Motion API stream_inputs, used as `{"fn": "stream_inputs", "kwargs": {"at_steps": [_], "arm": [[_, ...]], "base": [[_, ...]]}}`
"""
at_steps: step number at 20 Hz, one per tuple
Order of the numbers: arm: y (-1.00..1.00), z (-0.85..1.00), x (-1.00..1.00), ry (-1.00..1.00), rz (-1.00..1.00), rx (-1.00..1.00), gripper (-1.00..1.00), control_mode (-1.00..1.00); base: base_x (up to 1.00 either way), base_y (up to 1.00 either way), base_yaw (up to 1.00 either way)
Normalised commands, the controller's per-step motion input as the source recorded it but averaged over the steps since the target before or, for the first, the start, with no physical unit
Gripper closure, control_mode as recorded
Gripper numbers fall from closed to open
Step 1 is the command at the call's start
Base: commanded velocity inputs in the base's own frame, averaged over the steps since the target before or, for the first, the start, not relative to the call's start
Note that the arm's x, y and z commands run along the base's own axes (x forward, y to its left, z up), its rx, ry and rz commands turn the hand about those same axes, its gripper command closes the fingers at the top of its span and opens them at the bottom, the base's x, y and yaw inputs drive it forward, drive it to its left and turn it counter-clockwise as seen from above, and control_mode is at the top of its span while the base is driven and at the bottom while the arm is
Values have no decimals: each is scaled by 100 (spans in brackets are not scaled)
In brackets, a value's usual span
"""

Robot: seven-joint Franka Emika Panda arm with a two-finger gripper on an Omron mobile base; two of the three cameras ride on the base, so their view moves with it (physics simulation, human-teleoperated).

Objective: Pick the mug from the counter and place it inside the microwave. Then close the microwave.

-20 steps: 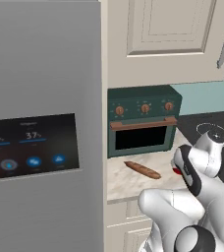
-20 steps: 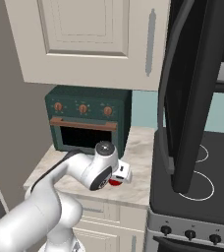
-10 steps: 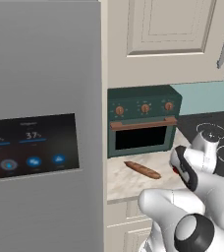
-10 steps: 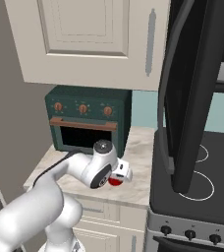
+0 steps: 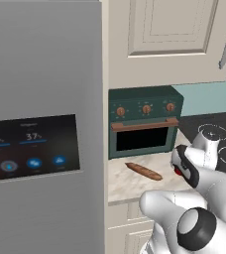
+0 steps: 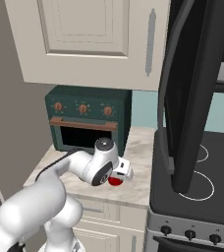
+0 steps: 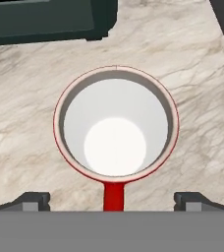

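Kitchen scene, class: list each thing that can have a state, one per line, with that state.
Mug: upright on the counter, empty, not gripped.
Gripper: open, above the mug.
Microwave door: open.
Toaster oven: door shut.
Upper cabinet: door shut.
Bread: lying flat on the counter.

The white arm bends low over the marbled table [image 6: 141, 147], its end effector [image 6: 121, 173] pointing down just above the red mug [image 6: 115, 181], most of which the wrist hides. A dark green toaster oven [image 6: 87, 118] stands behind. To the right, the microwave [image 6: 197, 83] door hangs open above the black stovetop [image 6: 202, 182].
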Motion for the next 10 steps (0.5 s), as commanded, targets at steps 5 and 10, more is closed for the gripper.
{"fn": "stream_inputs", "kwargs": {"at_steps": [5, 10], "arm": [[0, -6, -3, 0, 0, 0, -100, -100], [0, -8, -1, 0, 0, 0, -100, -100]], "base": [[0, 0, 0], [0, 0, 0]]}}
